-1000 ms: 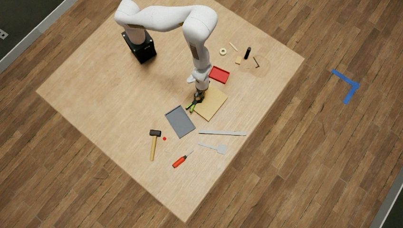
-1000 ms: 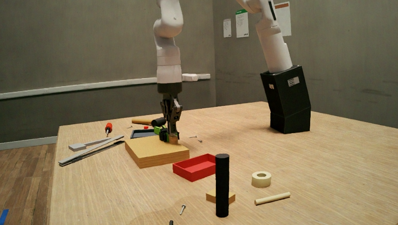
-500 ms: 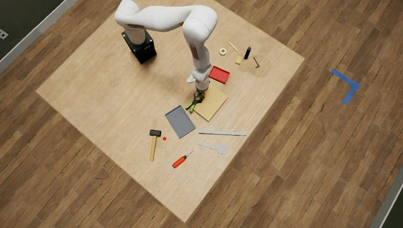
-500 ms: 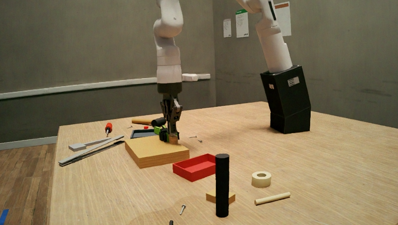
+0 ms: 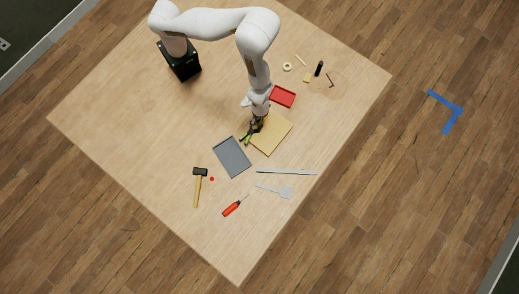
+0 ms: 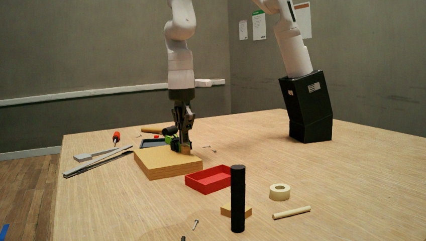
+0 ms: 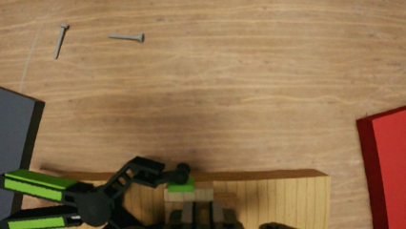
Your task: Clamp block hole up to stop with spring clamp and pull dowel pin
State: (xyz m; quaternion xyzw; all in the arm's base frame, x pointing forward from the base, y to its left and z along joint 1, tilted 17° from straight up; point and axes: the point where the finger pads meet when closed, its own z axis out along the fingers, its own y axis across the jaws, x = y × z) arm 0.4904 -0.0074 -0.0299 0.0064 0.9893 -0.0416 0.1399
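Observation:
The bench board [image 5: 273, 139] [image 6: 163, 161] [image 7: 291, 202] lies flat. The green and black spring clamp [image 5: 248, 139] [image 6: 175, 145] [image 7: 94, 208] is at its edge, one green pad against a pale wooden piece [image 7: 202, 194] on the board. The small wooden block [image 6: 185, 150] shows just below my fingertips. My gripper [image 6: 185, 142] [image 7: 202, 213] points down over it, fingers close together, shut on the dowel pin, which shows as a narrow brown strip between them. The pin's lower end, the hole and the contact between block and stop are hidden. I see nothing loose between them.
A red tray [image 5: 282, 96] [image 6: 206, 179] [image 7: 393, 162] lies to one side of the board, a grey tray [image 5: 232, 157] [image 7: 14, 129] to the other. Two screws [image 7: 61, 41] [image 7: 127, 37] lie behind. A black cylinder [image 6: 237, 198] stands beyond the red tray; a mallet [image 5: 197, 187] lies past the grey one.

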